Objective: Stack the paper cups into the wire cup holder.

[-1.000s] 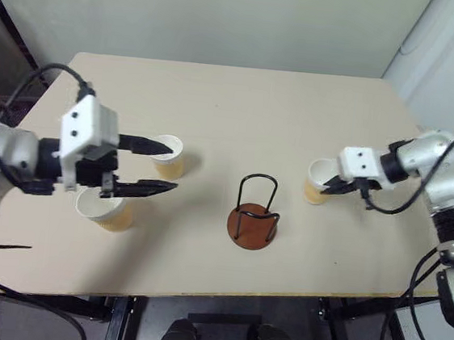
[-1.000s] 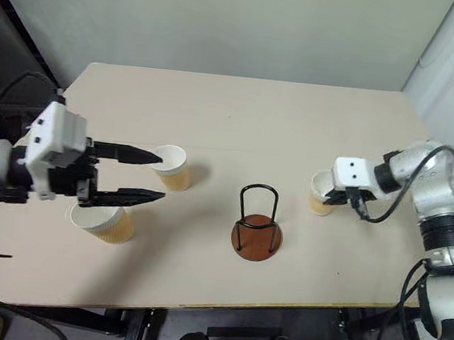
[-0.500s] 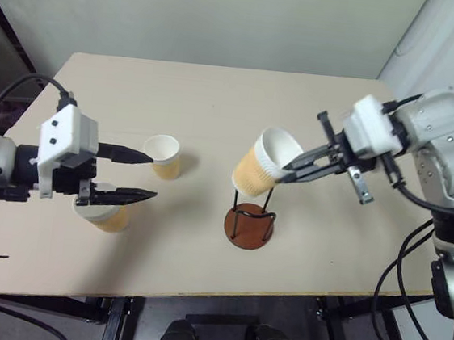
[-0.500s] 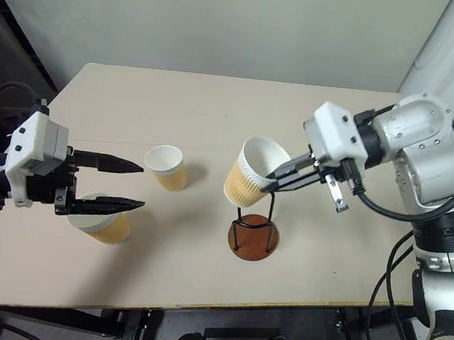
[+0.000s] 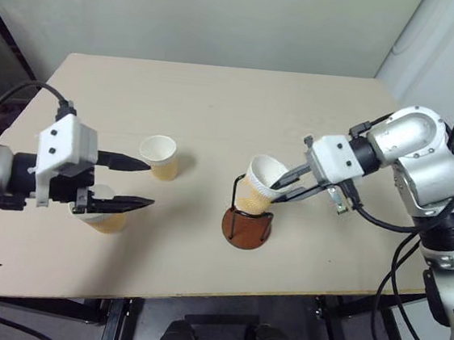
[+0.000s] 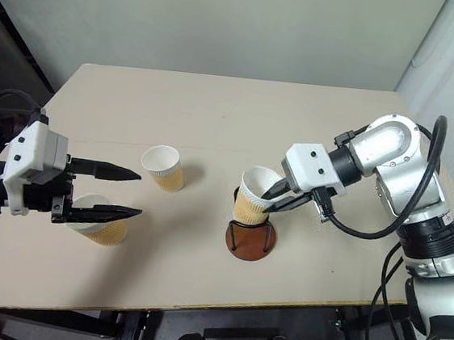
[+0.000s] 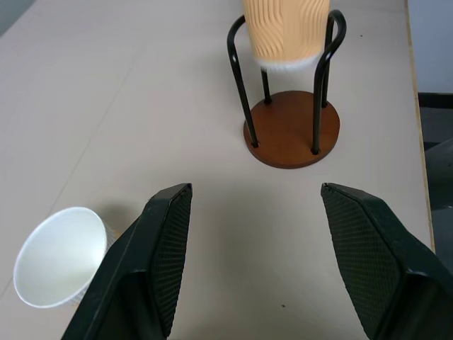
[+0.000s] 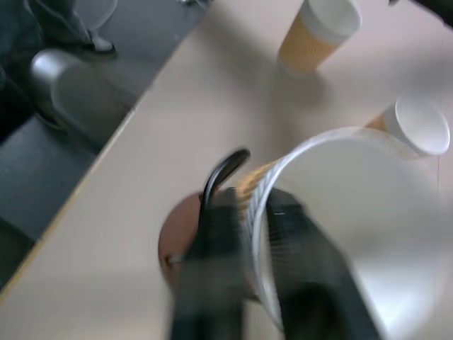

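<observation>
The wire cup holder (image 5: 241, 230) stands at the table's middle front, a reddish-brown disc with black wire loops. One paper cup (image 5: 250, 197) hangs tilted inside the loops, its bottom still above the disc (image 7: 291, 131). My right gripper (image 5: 278, 185) is shut on that cup's rim, one finger inside and one outside. A second paper cup (image 5: 160, 156) stands upright to the left. A third paper cup (image 5: 106, 221) sits nearer the front edge. My left gripper (image 5: 132, 183) hovers open between and above those two, pointing toward the holder.
The beige table (image 5: 218, 96) has bare surface behind the holder and to its right. Its front edge runs close below the holder base, with dark floor beyond. A pale wall stands behind the far edge.
My right gripper lifted the cup from the right side of the table, carried it left over the holder and lowered it into the loops. The left gripper stayed open, nearly still.
</observation>
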{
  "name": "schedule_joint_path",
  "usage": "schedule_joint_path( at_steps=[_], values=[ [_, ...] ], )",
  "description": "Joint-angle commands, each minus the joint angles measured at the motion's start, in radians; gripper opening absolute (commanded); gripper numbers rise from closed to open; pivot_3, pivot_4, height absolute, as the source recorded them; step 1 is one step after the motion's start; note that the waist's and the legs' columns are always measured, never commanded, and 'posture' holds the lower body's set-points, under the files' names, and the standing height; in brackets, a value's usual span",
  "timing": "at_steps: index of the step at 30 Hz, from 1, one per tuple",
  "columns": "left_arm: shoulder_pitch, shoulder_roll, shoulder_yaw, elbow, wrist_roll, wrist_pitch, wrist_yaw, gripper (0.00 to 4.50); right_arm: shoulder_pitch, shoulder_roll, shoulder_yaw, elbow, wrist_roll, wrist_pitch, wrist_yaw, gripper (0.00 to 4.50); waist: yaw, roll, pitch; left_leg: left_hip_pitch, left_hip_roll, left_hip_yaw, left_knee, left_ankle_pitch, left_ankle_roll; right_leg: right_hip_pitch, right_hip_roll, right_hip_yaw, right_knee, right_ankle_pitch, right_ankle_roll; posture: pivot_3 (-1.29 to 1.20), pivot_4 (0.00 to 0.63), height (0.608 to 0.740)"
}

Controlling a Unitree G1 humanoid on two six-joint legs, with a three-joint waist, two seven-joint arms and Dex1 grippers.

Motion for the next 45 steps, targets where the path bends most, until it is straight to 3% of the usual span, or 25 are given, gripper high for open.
schedule_joint_path(
  at_steps=[1,7,8,11,15,28,31,38,42,45],
  values=[
    [0.005,0.022,0.054,-0.013,0.01,-0.006,0.004,3.14,-0.007,0.007,-0.007,-0.015,-0.012,-0.008,0.004,1.95,0.0,0.0,0.0,0.0,0.0,0.0,0.0,0.0,0.0,0.0,0.0,0.0,0.0,0.0,0.0,0.0,0.15,0.74],
    [0.044,0.094,0.119,0.057,0.096,-0.047,-0.052,3.14,-0.049,0.029,-0.099,0.077,0.011,0.015,-0.064,4.05,0.0,0.0,0.0,0.0,0.0,0.0,0.0,0.0,0.0,-0.001,0.0,0.0,0.0,0.0,0.0,0.0,0.15,0.74],
    [0.076,0.121,0.144,0.084,0.137,-0.069,-0.089,3.14,-0.065,0.061,-0.144,0.092,0.07,0.071,-0.099,4.38,0.0,0.0,0.0,0.0,0.0,0.0,0.0,0.0,0.0,-0.001,0.0,0.0,0.001,0.0,0.0,0.0,0.15,0.74],
    [0.158,0.185,0.211,0.156,0.23,-0.124,-0.194,3.14,-0.098,0.164,-0.235,0.073,0.216,0.246,-0.207,4.38,-0.007,0.0,0.0,0.0,0.0,0.001,-0.001,0.0,0.001,-0.004,0.001,0.003,0.002,0.0,0.0,0.0,0.15,0.74],
    [0.238,0.219,0.191,0.206,0.322,-0.206,-0.268,3.14,-0.045,0.253,-0.161,-0.021,0.177,0.247,-0.267,4.38,-0.009,-0.002,-0.001,0.002,0.002,0.001,-0.002,-0.002,0.003,-0.006,0.006,0.006,0.006,-0.003,-0.005,0.0,0.15,0.74],
    [0.173,0.218,-0.057,0.283,0.419,-0.292,-0.191,3.14,-0.021,0.234,-0.152,-0.072,0.189,0.266,-0.248,4.38,-0.006,-0.004,-0.002,0.001,0.003,0.001,-0.001,-0.005,0.006,-0.011,0.005,0.006,0.013,-0.004,-0.01,0.0,0.15,0.74],
    [0.158,0.212,-0.106,0.293,0.436,-0.309,-0.182,2.55,-0.015,0.221,-0.151,-0.085,0.184,0.272,-0.254,4.43,-0.006,-0.004,-0.002,0.001,0.003,0.001,-0.001,-0.005,0.006,-0.011,0.005,0.006,0.013,-0.004,-0.01,0.0,0.15,0.74],
    [0.12,0.206,-0.13,0.277,0.396,-0.301,-0.204,0.03,-0.014,0.191,-0.153,-0.093,0.172,0.27,-0.257,4.43,-0.006,-0.004,-0.002,0.0,0.003,0.001,-0.001,-0.006,0.006,-0.012,0.006,0.006,0.013,-0.004,-0.01,0.0,0.15,0.74],
    [0.113,0.206,-0.119,0.258,0.373,-0.285,-0.219,0.01,-0.012,0.16,-0.17,-0.089,0.176,0.268,-0.25,4.43,-0.006,-0.004,-0.002,0.0,0.003,0.001,-0.001,-0.006,0.006,-0.012,0.006,0.006,0.013,-0.004,-0.01,0.0,0.15,0.74],
    [0.055,0.207,-0.087,0.23,0.285,-0.261,-0.25,0.01,0.019,0.064,-0.219,-0.128,0.257,0.314,-0.157,4.43,0.002,-0.005,-0.002,-0.001,0.003,0.001,-0.001,-0.006,0.006,-0.012,0.006,0.005,0.013,-0.004,-0.01,0.0,0.15,0.74]
  ],
)
